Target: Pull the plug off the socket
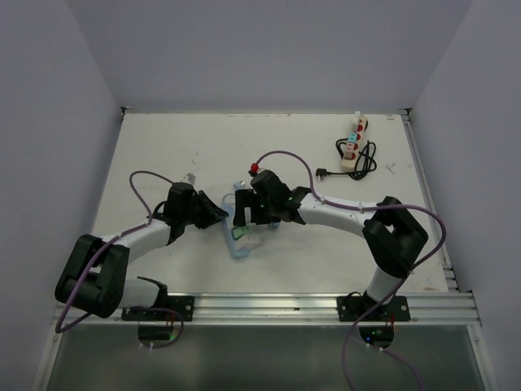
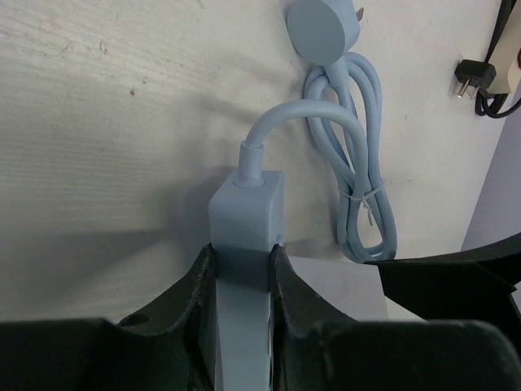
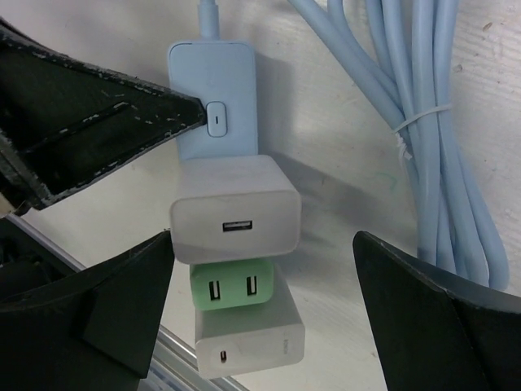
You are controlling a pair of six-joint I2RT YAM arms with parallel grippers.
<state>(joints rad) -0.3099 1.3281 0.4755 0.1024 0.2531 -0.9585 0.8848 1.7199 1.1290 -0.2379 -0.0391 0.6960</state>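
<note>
The left hand [image 2: 242, 273] is clamped tight on the cable end of a pale blue plastic power strip [image 2: 244, 216]. Its two black fingers [image 2: 199, 293] press against either side of the block at the bottom centre of the left wrist view. The right hand [image 3: 262, 244] stands spread wide, with one black finger on each side of a white square charger plug [image 3: 236, 218] that has a single USB port. Neither finger touches the plug, so this hand has hold of nothing. The plug sits in the strip in the middle of the right wrist view, just below the strip's oval button, where the tip of a left finger meets the strip's edge. Below it, packed close in a row, come a green two-port adapter [image 3: 232, 289] and then a white oblong charger [image 3: 248, 342]. The strip's pale blue cable [image 3: 427, 122] lies tied in a coil at the right of that frame, on the off-white table [image 1: 163, 147]. Seen from above, a white multi-socket bar [image 1: 355, 140] with a black cord lies well apart in the upper right.
</note>
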